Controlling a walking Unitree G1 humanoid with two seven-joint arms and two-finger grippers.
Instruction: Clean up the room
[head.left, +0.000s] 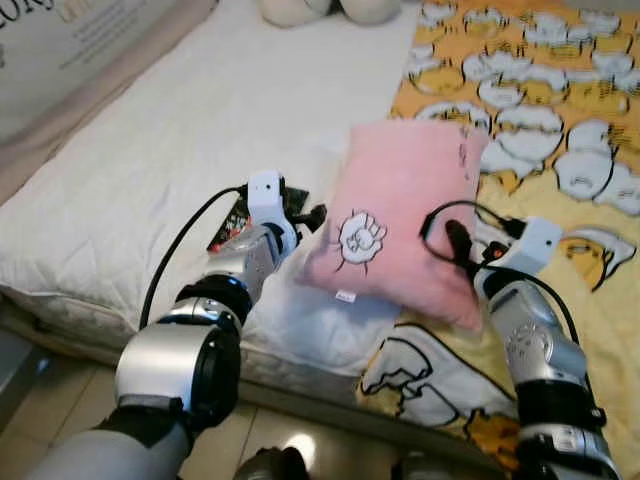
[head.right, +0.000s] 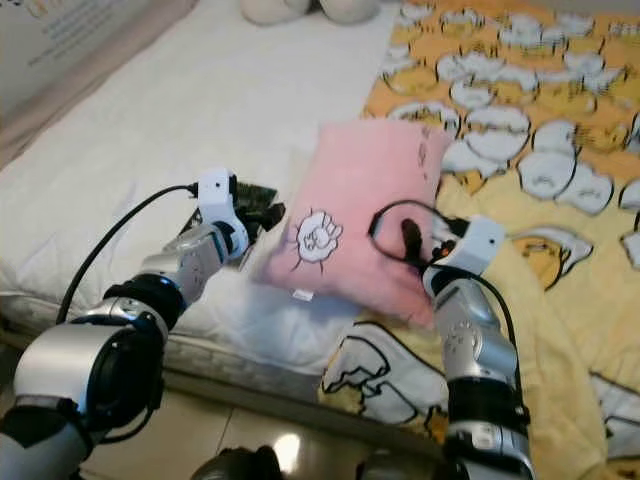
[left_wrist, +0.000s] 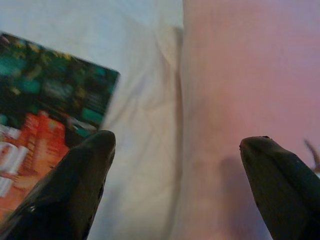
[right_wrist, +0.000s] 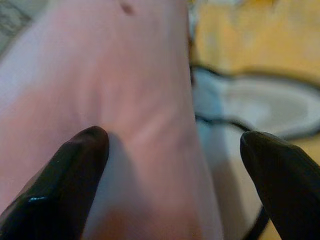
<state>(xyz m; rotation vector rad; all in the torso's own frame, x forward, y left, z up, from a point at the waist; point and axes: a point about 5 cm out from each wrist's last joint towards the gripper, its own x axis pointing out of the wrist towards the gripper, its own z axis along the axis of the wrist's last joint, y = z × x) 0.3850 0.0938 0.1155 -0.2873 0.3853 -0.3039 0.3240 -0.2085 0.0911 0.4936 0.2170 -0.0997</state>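
A pink pillow (head.left: 395, 215) with a white fist drawing lies on the bed, half on the white mattress (head.left: 190, 130), half on the yellow patterned blanket (head.left: 560, 120). My left gripper (head.left: 305, 215) is at the pillow's left edge, open, with the pillow's side (left_wrist: 250, 85) between and beyond its fingers (left_wrist: 80, 185). My right gripper (head.left: 455, 240) presses at the pillow's right edge, open, one finger (right_wrist: 65, 180) over the pink fabric (right_wrist: 125, 100) and the other over the blanket. A dark, colourful booklet (left_wrist: 45, 105) lies on the mattress under my left wrist.
Pale plush toys (head.left: 330, 10) sit at the head of the bed. A pale fabric cushion or headboard with printed text is at the left of the mattress. The bed's front edge (head.left: 300, 385) runs just before me, with tiled floor (head.left: 60, 390) below.
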